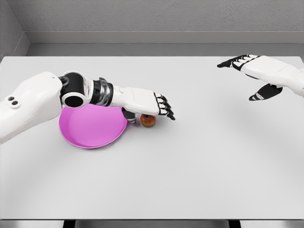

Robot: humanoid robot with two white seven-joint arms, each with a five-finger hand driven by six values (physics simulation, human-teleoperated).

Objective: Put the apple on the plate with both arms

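Two white arms reach over a pale grey table (pixel 190 166) in the head view. From the left comes the left arm, stretching across the far edge of a pink plate (pixel 90 128) that lies flat on the table's left half. The left hand (pixel 149 105) is held palm down directly above the apple (pixel 148 120), its dark-tipped fingers (pixel 166 110) extended to the right and loosely spread, not wrapped around the fruit. The thumb appears to drop down at the apple's left side, though the palm hides whether it actually touches. The apple, small and reddish brown, sits on the table just beside the plate's right rim, not on the plate. At the far right the right hand (pixel 256 71) hovers well apart from the apple and plate, above the table's far right corner, its fingers pointing left, spread and holding nothing, with the thumb hanging lower and nearer.
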